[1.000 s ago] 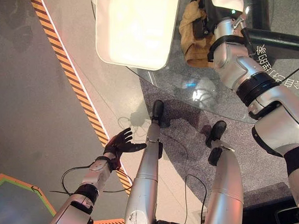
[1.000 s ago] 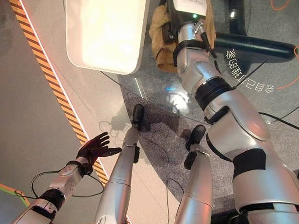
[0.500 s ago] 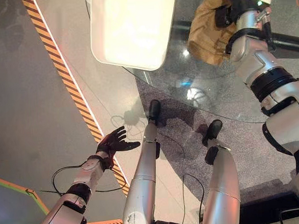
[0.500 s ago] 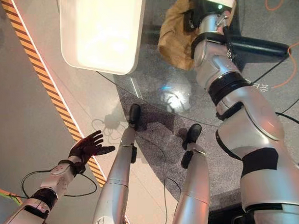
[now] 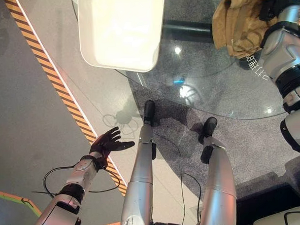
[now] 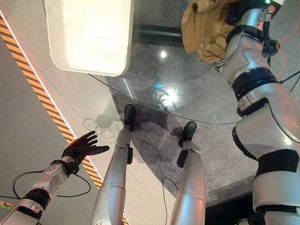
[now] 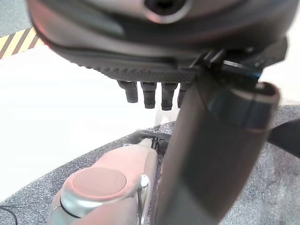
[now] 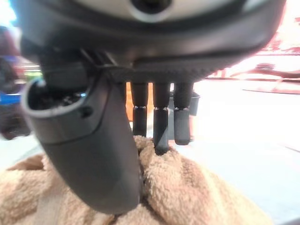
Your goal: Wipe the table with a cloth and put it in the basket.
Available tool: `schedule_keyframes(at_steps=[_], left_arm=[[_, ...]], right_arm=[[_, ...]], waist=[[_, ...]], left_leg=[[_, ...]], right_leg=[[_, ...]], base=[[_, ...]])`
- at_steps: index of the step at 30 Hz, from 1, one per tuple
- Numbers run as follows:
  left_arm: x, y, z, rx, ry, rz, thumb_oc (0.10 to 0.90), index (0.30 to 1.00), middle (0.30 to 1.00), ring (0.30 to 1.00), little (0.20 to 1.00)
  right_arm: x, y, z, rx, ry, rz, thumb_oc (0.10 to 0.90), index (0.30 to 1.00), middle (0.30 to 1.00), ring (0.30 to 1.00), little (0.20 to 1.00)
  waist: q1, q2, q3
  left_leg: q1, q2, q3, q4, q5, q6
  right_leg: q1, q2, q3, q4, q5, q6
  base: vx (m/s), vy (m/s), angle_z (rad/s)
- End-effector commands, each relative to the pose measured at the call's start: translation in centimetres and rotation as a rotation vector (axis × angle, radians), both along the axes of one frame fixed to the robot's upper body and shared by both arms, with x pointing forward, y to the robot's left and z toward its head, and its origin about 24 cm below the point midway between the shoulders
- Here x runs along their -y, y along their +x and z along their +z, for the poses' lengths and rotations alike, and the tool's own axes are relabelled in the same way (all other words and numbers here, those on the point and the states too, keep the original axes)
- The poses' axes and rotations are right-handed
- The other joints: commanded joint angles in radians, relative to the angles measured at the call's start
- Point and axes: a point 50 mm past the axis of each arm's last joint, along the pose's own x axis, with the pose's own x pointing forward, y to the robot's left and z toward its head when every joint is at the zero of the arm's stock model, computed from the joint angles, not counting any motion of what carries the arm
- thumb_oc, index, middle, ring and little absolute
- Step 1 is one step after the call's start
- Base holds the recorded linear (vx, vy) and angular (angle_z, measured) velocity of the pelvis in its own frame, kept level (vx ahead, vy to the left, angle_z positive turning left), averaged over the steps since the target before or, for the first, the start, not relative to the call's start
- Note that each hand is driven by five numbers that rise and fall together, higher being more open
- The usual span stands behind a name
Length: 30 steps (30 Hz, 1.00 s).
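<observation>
A tan terry cloth (image 5: 240, 23) lies bunched on the round glass table (image 5: 198, 76), at its far right. My right hand (image 6: 234, 13) grips the cloth. In the right wrist view its fingers (image 8: 161, 126) reach straight down onto the cloth (image 8: 187, 197) and the thumb presses into a fold. My left hand (image 5: 107, 142) hangs open over the floor at the lower left, palm down, holding nothing. In the left wrist view the left hand (image 7: 154, 51) has floor and my leg past it.
A white rounded rectangular container (image 5: 120, 29) sits at the table's far left, overhanging the glass edge. A black-and-orange striped line (image 5: 65, 95) runs across the floor on the left. A dark bar (image 5: 186, 28) shows beneath the glass.
My right hand has slid the cloth to the right across the glass, away from the white container. The camera has shifted too. The left hand stays open.
</observation>
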Motion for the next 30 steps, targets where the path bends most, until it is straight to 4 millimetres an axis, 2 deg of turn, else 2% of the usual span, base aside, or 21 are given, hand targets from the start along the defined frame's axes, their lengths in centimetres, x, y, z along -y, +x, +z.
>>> schedule_keyframes(at_steps=[1, 6, 10, 16, 18, 21, 26, 27, 30], left_arm=[[-2.9, -1.3, -0.6, -0.034, -0.004, 0.100, 0.800, 0.900, 0.900, 0.900, 0.900], [-3.0, -1.0, -0.2, -0.033, 0.001, 0.103, 0.800, 0.900, 0.900, 0.900, 0.900], [-2.9, -0.8, -0.1, -0.032, 0.004, 0.102, 0.800, 0.900, 0.900, 0.900, 0.900], [-2.3, -0.4, 0.0, -0.026, 0.005, 0.085, 0.800, 0.900, 0.900, 0.900, 0.900], [-1.7, -0.3, -0.2, -0.026, 0.003, 0.075, 0.800, 0.900, 0.900, 0.900, 0.900], [-0.9, -0.3, -0.6, -0.023, -0.001, 0.065, 0.800, 0.900, 0.900, 0.900, 0.900], [-0.1, -0.6, -1.2, -0.020, -0.005, 0.052, 0.800, 0.900, 0.900, 0.900, 0.900], [-0.1, -0.6, -1.2, -0.020, -0.005, 0.052, 0.800, 0.900, 0.900, 0.900, 0.900], [0.3, -0.7, -1.4, -0.019, -0.007, 0.045, 0.800, 0.900, 0.900, 0.900, 0.900]], right_arm=[[8.7, -6.6, 4.5, 0.233, 0.018, -0.392, 0.100, 0.300, 0.300, 0.300, 0.200], [8.8, -6.6, 4.4, 0.249, 0.042, -0.374, 0.100, 0.300, 0.300, 0.300, 0.200], [7.6, -5.7, 4.4, 0.276, 0.037, -0.269, 0.100, 0.300, 0.300, 0.300, 0.200], [2.2, -3.7, 5.8, 0.291, -0.090, -0.034, 0.100, 0.300, 0.300, 0.300, 0.200], [-0.9, -2.9, 6.2, 0.283, -0.158, 0.081, 0.100, 0.300, 0.300, 0.300, 0.200], [-4.8, -2.2, 6.2, 0.269, -0.235, 0.198, 0.100, 0.300, 0.300, 0.300, 0.200], [-9.5, -1.6, 5.3, 0.235, -0.320, 0.362, 0.100, 0.300, 0.300, 0.300, 0.200], [-9.5, -1.6, 5.3, 0.235, -0.320, 0.362, 0.100, 0.300, 0.300, 0.300, 0.200], [-11.3, -1.5, 4.7, 0.210, -0.352, 0.427, 0.100, 0.300, 0.300, 0.300, 0.200]], waist=[[0.003, -0.005, -0.013], [0.000, -0.009, -0.013], [-0.001, -0.012, -0.013], [0.006, -0.010, -0.013], [0.010, -0.006, -0.013], [0.017, 0.000, -0.013], [0.028, 0.010, -0.013], [0.028, 0.010, -0.013], [0.034, 0.014, -0.013]], left_leg=[[0.032, -0.080, 0.081, 0.085, -0.147, 0.122], [0.034, -0.080, 0.080, 0.084, -0.148, 0.122], [0.035, -0.084, 0.079, 0.083, -0.150, 0.123], [0.037, -0.087, 0.077, 0.081, -0.147, 0.117], [0.042, -0.091, 0.076, 0.079, -0.147, 0.116], [0.044, -0.095, 0.077, 0.077, -0.146, 0.115], [0.047, -0.099, 0.078, 0.077, -0.146, 0.113], [0.047, -0.099, 0.078, 0.077, -0.146, 0.113], [0.045, -0.103, 0.078, 0.079, -0.147, 0.115]], right_leg=[[0.027, 0.127, -0.029, -0.118, 0.071, -0.054], [0.031, 0.129, -0.027, -0.124, 0.071, -0.053], [0.032, 0.132, -0.026, -0.128, 0.073, -0.053], [0.035, 0.128, -0.032, -0.135, 0.074, -0.053], [0.038, 0.127, -0.035, -0.135, 0.070, -0.055], [0.040, 0.125, -0.037, -0.134, 0.063, -0.058], [0.045, 0.122, -0.041, -0.125, 0.046, -0.062], [0.045, 0.122, -0.041, -0.125, 0.046, -0.062], [0.044, 0.122, -0.044, -0.121, 0.042, -0.064]], base=[[0.00, 0.000, -0.04], [0.00, 0.000, 0.00], [0.00, 0.000, 0.00], [0.00, -0.002, -0.01], [-0.01, 0.001, -0.03], [-0.01, 0.011, -0.04], [0.00, 0.005, -0.02], [0.00, 0.000, 0.00], [0.00, 0.000, 0.00]])
